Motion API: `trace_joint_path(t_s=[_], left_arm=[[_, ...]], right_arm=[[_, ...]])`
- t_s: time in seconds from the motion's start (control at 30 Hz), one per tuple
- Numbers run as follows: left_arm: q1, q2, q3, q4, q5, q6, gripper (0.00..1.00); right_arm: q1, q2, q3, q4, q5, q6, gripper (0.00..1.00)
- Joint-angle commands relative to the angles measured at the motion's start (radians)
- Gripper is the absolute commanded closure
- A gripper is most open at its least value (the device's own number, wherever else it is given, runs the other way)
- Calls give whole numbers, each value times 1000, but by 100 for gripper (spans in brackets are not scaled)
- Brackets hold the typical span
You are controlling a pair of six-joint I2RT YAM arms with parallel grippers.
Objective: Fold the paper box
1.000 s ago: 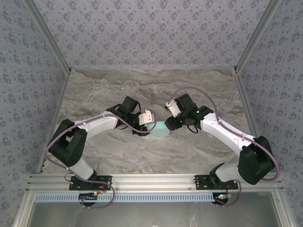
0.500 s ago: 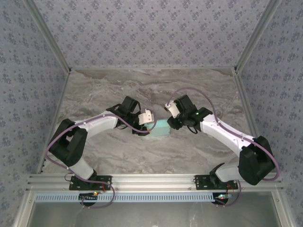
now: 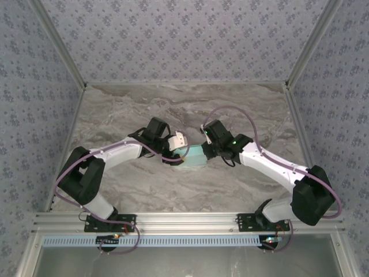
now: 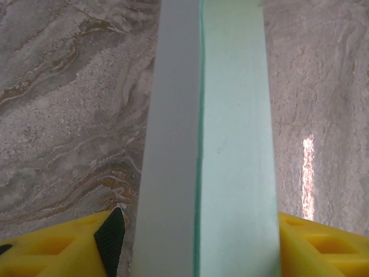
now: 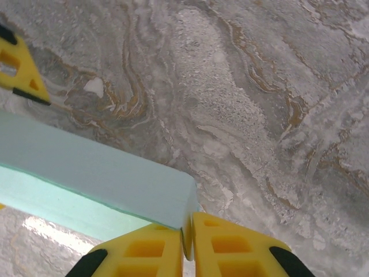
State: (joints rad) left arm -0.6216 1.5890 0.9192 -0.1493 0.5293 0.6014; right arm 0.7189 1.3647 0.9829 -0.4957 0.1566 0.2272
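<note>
One end of the paper box (image 3: 196, 160) sits pinched in the right gripper (image 5: 189, 245) mid-frame; the left gripper (image 4: 199, 225) straddles it, clamped or loose I cannot tell.

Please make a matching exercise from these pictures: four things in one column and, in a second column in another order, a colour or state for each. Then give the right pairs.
Column one:
1. paper box
2. left gripper
3. right gripper
4. table

Column two:
A. grey, marbled
B. fingers nearly together, pinching the box's end edge
C. pale aqua
D. fingers apart, the box between them

Pairs: 1-C, 2-D, 3-B, 4-A
</note>
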Motion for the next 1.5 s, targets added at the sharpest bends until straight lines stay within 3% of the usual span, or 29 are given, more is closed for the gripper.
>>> trace_joint_path(t_s=[0.0, 0.2, 0.37, 0.43, 0.5, 0.57, 0.67, 0.73, 0.83, 1.07, 1.3, 1.4, 1.47], left_arm=[[3, -63, -24, 86, 14, -64, 34], [1, -62, -41, 97, 11, -76, 30], [2, -154, -118, 227, -70, -241, 26], [1, -234, -168, 291, -132, -346, 24], [3, -310, -203, 324, -236, -467, 15], [4, -377, -209, 298, -331, -571, 5], [7, -442, -165, 157, -498, -765, 3], [10, -462, -134, 52, -530, -844, 5], [9, -471, -160, 42, -534, -871, 17], [9, -410, -189, 124, -523, -741, 24], [10, -325, -152, 95, -400, -637, 33], [10, -309, -149, 117, -385, -644, 50], [9, -301, -136, 116, -384, -647, 54]], right_arm=[[7, 16, 20, -22, 45, 157, 87], [39, 73, 100, -101, 74, 234, 87], [60, 107, 124, -138, 110, 250, 87], [70, 112, 127, -144, 121, 260, 87], [77, 122, 132, -147, 126, 264, 87], [84, 132, 139, -154, 132, 270, 87], [92, 149, 157, -174, 150, 280, 87], [96, 157, 168, -180, 153, 285, 87], [102, 166, 183, -191, 156, 289, 87], [107, 180, 201, -207, 158, 284, 86], [103, 186, 200, -225, 152, 275, 86], [101, 191, 238, -226, 141, 277, 86], [103, 196, 243, -227, 139, 278, 86]])
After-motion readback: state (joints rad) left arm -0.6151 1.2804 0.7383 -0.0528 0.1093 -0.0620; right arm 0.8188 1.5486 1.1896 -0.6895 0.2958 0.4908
